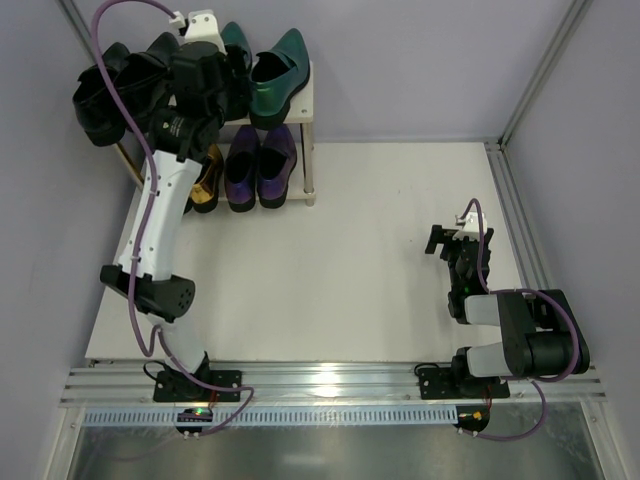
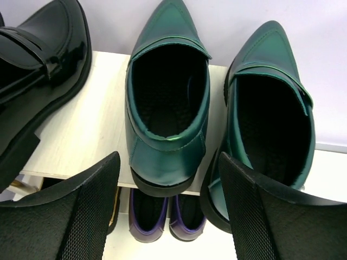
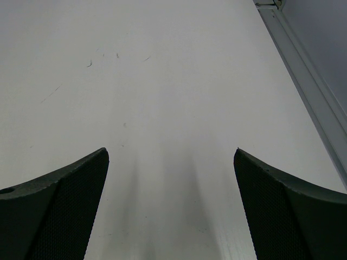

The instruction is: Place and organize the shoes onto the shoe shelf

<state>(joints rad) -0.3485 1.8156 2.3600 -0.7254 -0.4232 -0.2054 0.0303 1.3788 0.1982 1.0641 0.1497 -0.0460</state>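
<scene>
Green shoe (image 2: pixel 168 103) is sitting on the shelf's (image 2: pixel 81 130) top board, toe pointing away, heel just ahead of the left gripper's (image 2: pixel 169 160) wide, empty jaws; right gripper (image 3: pixel 171 153), likewise gaping empty, is idling far off.

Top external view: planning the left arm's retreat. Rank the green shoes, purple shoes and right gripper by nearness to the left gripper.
1. green shoes, top of the shoe shelf, beside the left gripper.
2. purple shoes, its lower board.
3. right gripper, far right of the table.
</scene>
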